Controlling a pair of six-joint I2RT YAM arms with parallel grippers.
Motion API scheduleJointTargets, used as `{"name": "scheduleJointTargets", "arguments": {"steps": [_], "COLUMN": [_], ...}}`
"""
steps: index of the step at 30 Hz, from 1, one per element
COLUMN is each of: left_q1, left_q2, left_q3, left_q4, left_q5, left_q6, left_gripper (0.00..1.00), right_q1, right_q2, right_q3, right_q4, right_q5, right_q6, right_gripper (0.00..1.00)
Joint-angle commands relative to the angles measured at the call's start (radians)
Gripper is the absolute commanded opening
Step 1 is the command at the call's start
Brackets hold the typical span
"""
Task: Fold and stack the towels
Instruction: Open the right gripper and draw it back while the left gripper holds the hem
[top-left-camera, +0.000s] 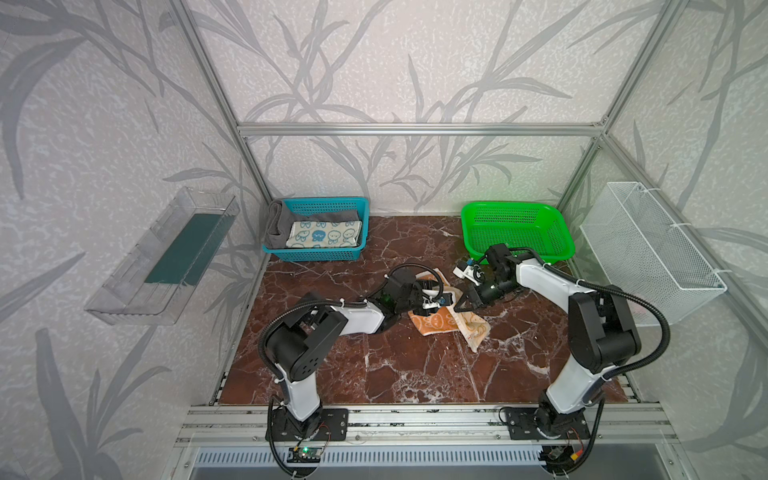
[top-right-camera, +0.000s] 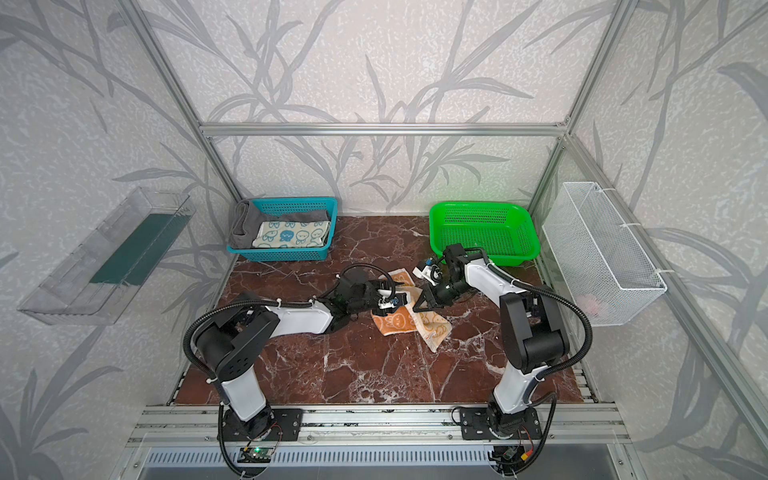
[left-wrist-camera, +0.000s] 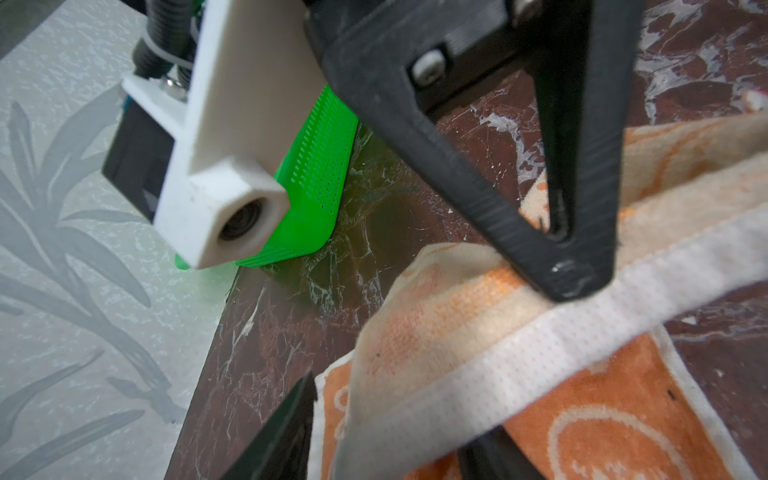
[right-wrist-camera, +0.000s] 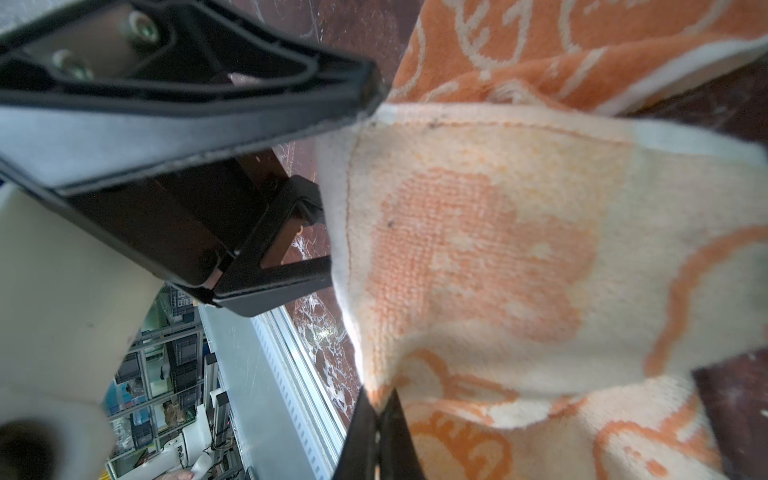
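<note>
Pinched the white hem of the rumpled orange-and-cream bunny towel (top-left-camera: 434, 325) in the right gripper (left-wrist-camera: 577, 286); held the jaws of the left gripper (right-wrist-camera: 345, 183) spread at its corner, perhaps touching.

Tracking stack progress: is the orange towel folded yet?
No: the orange towel lies crumpled on the tabletop, one edge pinched by the right gripper.

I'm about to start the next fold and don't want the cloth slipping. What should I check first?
1. Right hand shut on orange towel: ok.
2. Left hand gripping it: not ok; open, towel edge between its jaws.
3. That towel flat: not ok, crumpled.
4. Grey towel and white-and-blue towel in blue basket: ok.
</note>
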Motion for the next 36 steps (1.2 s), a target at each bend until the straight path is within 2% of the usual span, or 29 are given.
{"name": "scheduleJointTargets", "arguments": {"steps": [1,9,10,11,13,14,17,18,21,24,28,30,32,36], "left_q1": [-0.009,-0.012,-0.012,-0.012,-0.012,-0.012,-0.01,-0.009,0.001,0.018,0.028,0.03,0.037,0.054], "left_q2": [-0.015,0.004,0.004,0.001,-0.007,-0.014,-0.037,-0.047,-0.071,-0.085,-0.075,-0.06,-0.047,-0.022], "left_q3": [-0.012,-0.006,-0.005,-0.004,-0.001,0.0,0.014,0.022,0.059,0.11,0.125,0.136,0.158,0.205], "left_q4": [0.003,-0.002,-0.002,-0.004,-0.006,-0.012,-0.073,-0.12,-0.264,-0.415,-0.466,-0.488,-0.525,-0.589], "left_q5": [0.009,0.015,0.013,0.008,-0.001,-0.007,-0.033,-0.047,-0.086,-0.091,-0.09,-0.084,-0.072,-0.052], "left_q6": [0.015,0.015,0.015,0.016,0.015,0.014,0.019,0.027,0.016,-0.049,-0.135,-0.177,-0.22,-0.295], "left_gripper": [0.53,0.21,0.16,0.01,0.0,0.0,0.0,0.0,0.0,0.0,0.0,0.0,0.0,0.0], "right_q1": [-0.005,-0.005,-0.005,-0.005,-0.005,-0.005,-0.005,-0.004,0.001,0.018,0.059,0.074,0.076,0.097], "right_q2": [0.011,0.013,0.012,0.011,0.002,-0.009,-0.088,-0.129,-0.274,-0.43,-0.68,-0.827,-0.951,-1.108], "right_q3": [0.032,0.029,0.029,0.026,0.021,0.017,-0.013,-0.029,-0.093,-0.17,-0.342,-0.462,-0.536,-0.574], "right_q4": [-0.018,-0.018,-0.018,-0.016,-0.006,0.003,0.069,0.095,0.156,0.193,0.319,0.434,0.461,0.3], "right_q5": [-0.019,-0.026,-0.026,-0.024,-0.015,0.0,0.111,0.163,0.313,0.466,0.62,0.633,0.623,0.505], "right_q6": [0.007,0.005,0.005,0.005,0.011,0.018,0.06,0.068,0.068,0.029,-0.078,-0.15,-0.23,-0.501], "right_gripper": [0.0,0.0,0.0,0.0,0.01,0.08,0.42,0.49,0.6,0.63,0.63,0.63,0.63,0.61]}}
